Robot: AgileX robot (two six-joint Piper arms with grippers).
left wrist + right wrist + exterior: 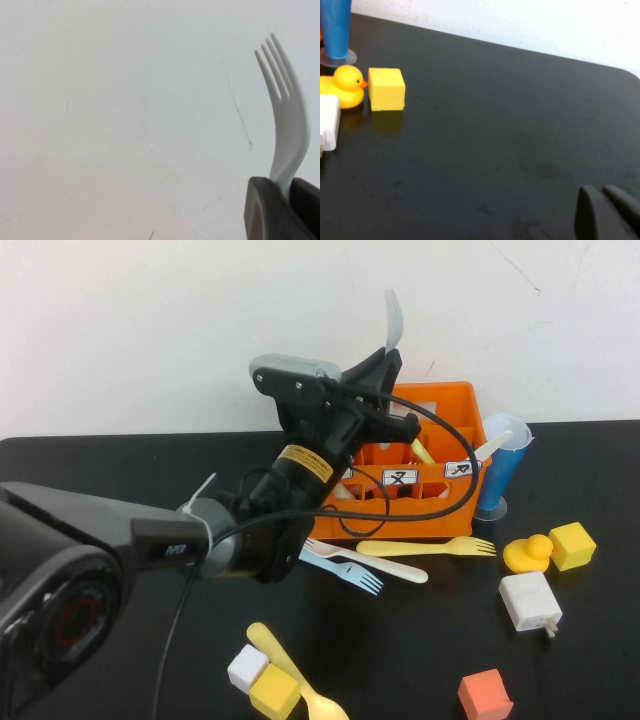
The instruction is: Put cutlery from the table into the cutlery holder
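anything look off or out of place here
Mostly the left hand: it holds the grey fork upright, tines up, above the orange cutlery holder. The right hand sits shut over bare table.

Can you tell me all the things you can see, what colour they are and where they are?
grey fork: one, pale grey, held tines-up above the crate
cutlery holder: one, orange crate, back of the table
blue cup: one, beside the crate's right end
forks on the table: one yellow, one light blue, in front of the crate
fork: one, cream, between those forks
yellow spoon: one, near front edge
cubes: two yellow, one white, one coral
rubber duck: one, yellow, right side
white charger plug: one, right side
table: one, black
left gripper: shut on the fork, raised above the crate
right gripper: low over bare table, right side, fingers together
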